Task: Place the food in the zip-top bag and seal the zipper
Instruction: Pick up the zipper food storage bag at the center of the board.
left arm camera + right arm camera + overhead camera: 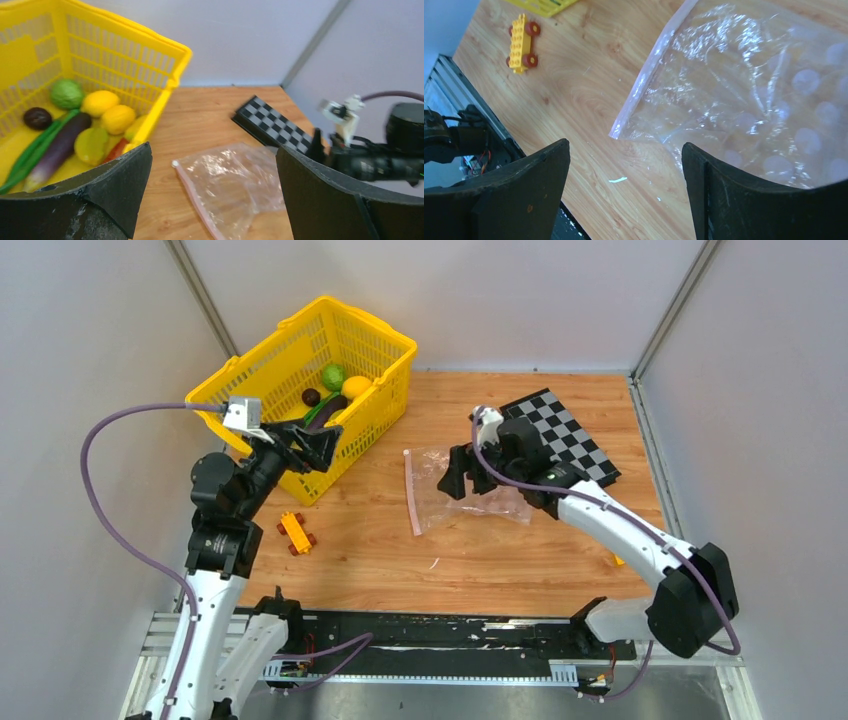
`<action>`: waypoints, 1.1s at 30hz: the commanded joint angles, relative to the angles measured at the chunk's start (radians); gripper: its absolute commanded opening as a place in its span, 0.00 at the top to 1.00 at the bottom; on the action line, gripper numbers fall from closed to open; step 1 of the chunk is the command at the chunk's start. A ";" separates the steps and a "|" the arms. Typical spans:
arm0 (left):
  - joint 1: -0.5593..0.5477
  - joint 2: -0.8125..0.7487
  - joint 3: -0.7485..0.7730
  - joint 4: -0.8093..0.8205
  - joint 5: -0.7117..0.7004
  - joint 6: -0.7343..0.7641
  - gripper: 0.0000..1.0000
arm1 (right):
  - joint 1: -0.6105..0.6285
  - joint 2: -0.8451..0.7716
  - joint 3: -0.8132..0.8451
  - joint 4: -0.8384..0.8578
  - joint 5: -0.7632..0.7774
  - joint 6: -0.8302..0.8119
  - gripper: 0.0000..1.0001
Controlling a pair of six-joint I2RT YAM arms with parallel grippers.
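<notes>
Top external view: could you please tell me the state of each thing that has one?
zip-top bag: flat on the table, empty
zipper: open or sealed, cannot tell
food: in the yellow basket, none bagged
toy car: upright on the table
left gripper: fingers open, empty, by the basket
right gripper: fingers open, empty, above the bag

Left arm (215, 540), white and black links: rises from the near-left base, elbow bent, wrist angled forward and right. Left black two-finger gripper (328, 446): jaws wide apart, holding nothing.
Right arm (620, 530): stretched forward and leftward, held low, wrist pitched down. Right black two-finger gripper (463, 483): jaws spread wide, holding nothing.
</notes>
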 commanded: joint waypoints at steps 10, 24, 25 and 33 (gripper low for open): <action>-0.038 -0.030 -0.088 -0.120 0.324 0.062 0.00 | 0.169 0.328 0.198 -0.066 0.273 -0.010 0.30; -0.126 -0.008 -0.085 -0.280 0.254 0.166 0.00 | 0.168 0.339 0.050 -0.161 0.234 -0.155 0.33; -0.126 -0.007 -0.085 -0.287 0.250 0.171 0.00 | 0.168 0.315 0.020 -0.169 0.227 -0.152 0.33; -0.128 -0.013 -0.095 -0.307 0.219 0.174 0.01 | 0.170 0.113 -0.115 -0.164 0.198 -0.150 0.34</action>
